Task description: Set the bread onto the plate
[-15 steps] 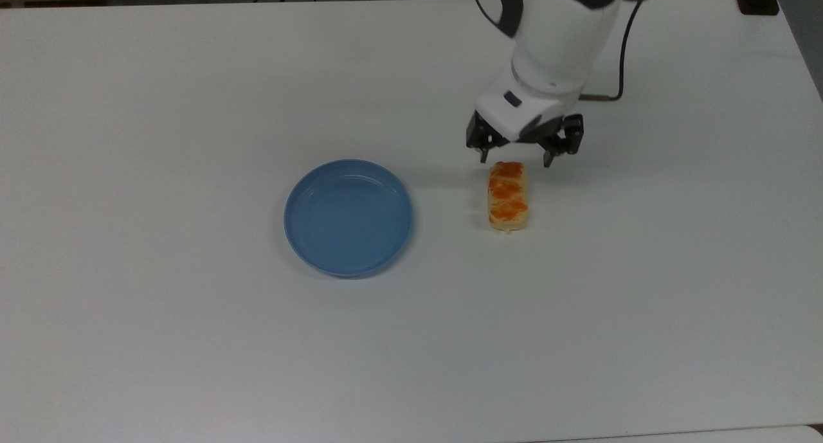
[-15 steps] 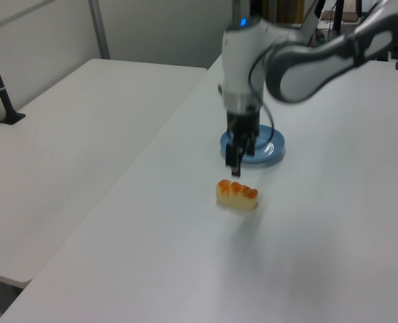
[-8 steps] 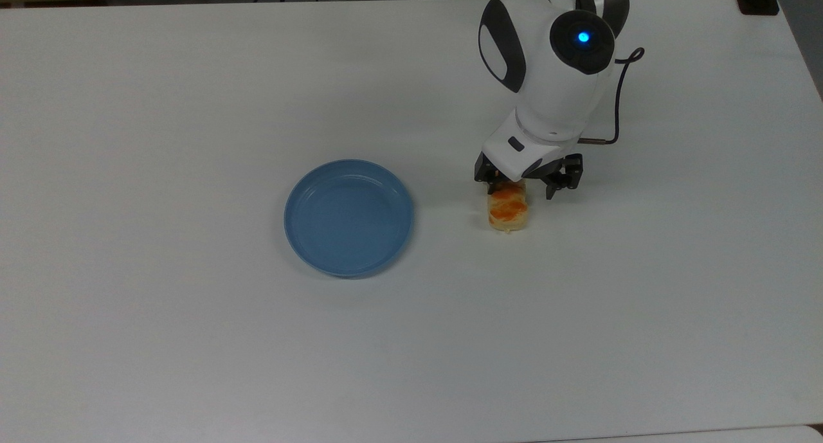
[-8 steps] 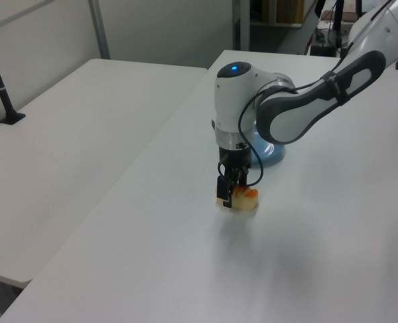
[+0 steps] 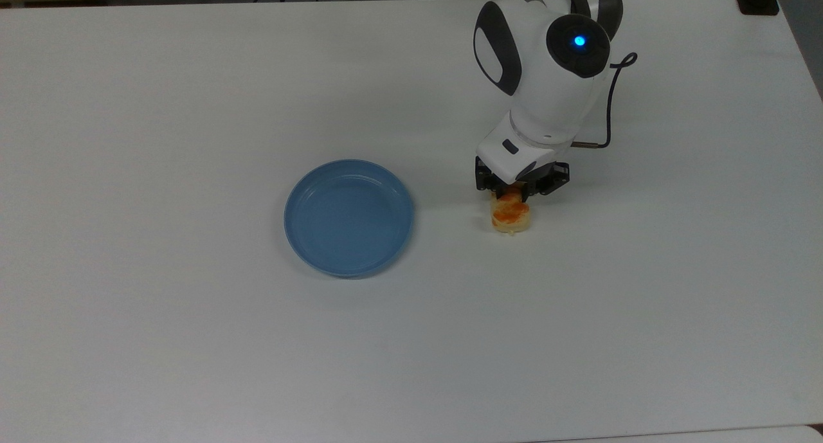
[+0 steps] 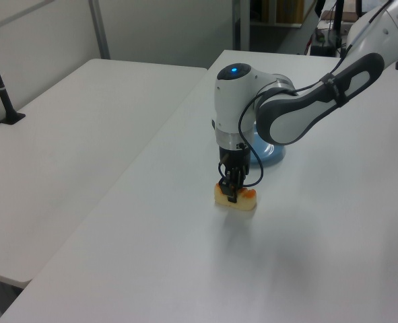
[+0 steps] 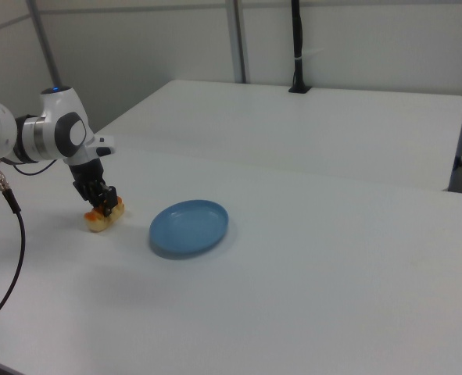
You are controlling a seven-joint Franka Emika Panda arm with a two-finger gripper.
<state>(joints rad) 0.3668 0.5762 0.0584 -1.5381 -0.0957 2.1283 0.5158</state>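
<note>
A: Where does the job stand right now?

B: At the grasp. The end effector point(image 5: 516, 187) sits low over the bread point(image 5: 511, 215), at the end of the loaf nearer the arm, with the fingers drawn in against its two long sides. It looks closed on the loaf, though the bread rests on the desk point(image 5: 193, 76) and nothing has been lifted yet.

A: And the plate?

B: The plate point(image 5: 348, 217) lies bare toward the top view's left of the bread, near it but clearly apart, with open desk between them. In the left view the plate point(image 6: 274, 152) sits behind the arm; in the right view the plate point(image 7: 189, 226) is to the right view's right of the bread point(image 7: 105, 216).

A: So what does the next move need?

B: Probably a straight lift first, high enough to clear the raised rim, then a sideways carry toward the top view's left until the loaf hangs over the plate's middle, and only then a release.

A: Any risk?

B: The grip is off-centre, near one end, so the free end of the loaf may droop or swing once lifted.
</note>
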